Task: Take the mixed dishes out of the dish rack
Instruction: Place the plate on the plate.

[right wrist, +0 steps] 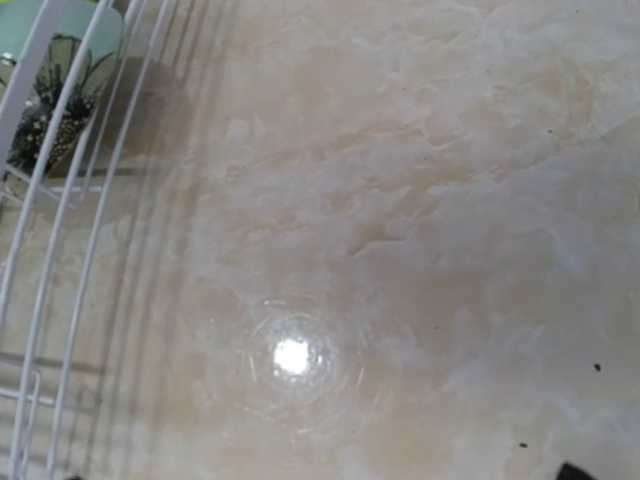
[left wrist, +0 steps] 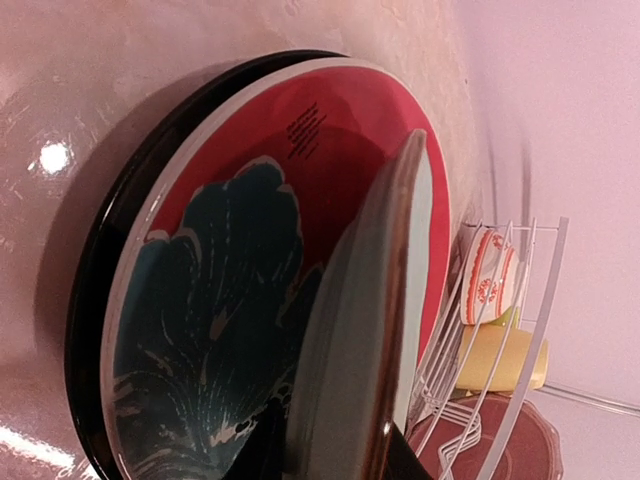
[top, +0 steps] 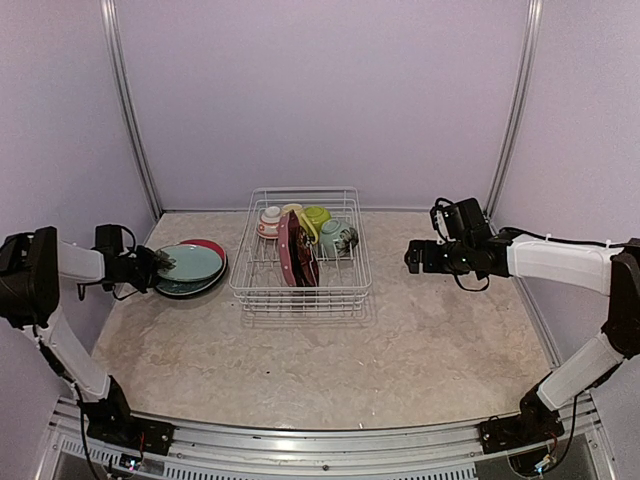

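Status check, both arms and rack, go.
Left pincer at rim of pale teal round plate atop plate stack, grip unclear. Right pincer open, empty, beside white wire dish rack. Rack holds dishes. Nothing blocking.

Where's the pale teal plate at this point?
In the top view, the pale teal plate is on the left, on top of the plate stack, between the left gripper and the dish rack.

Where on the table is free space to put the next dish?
Free: the wide strip of table in front of the dish rack, and the patch between the rack and the right hand. Crowded: left of the rack, by the plate stack.
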Controlling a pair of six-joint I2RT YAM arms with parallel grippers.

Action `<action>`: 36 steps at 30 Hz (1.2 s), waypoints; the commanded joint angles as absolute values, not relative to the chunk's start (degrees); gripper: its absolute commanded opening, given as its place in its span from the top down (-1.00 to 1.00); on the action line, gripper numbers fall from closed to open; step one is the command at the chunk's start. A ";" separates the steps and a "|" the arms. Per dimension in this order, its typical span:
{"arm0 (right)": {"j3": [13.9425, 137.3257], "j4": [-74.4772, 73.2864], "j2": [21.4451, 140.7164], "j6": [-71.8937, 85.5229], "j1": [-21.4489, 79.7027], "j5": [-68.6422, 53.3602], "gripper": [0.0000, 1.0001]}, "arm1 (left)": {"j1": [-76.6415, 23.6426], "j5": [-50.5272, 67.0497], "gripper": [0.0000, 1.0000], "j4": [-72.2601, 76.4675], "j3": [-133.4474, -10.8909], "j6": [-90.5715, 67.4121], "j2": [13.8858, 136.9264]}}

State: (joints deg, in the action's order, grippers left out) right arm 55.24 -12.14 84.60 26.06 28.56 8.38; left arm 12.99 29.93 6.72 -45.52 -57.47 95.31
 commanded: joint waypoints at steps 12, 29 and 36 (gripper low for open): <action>55.10 -11.33 84.68 26.30 29.70 7.71 -0.99 | 10.12 21.75 -0.04 -7.46 -50.48 -51.80 88.91; 54.59 -11.69 84.11 26.04 29.76 8.58 -0.99 | 7.48 14.17 -0.71 -16.39 -55.29 -50.36 89.71; 54.23 -12.00 83.24 26.27 29.71 8.64 -0.99 | 6.01 12.60 -0.83 -18.55 -58.88 -50.04 91.59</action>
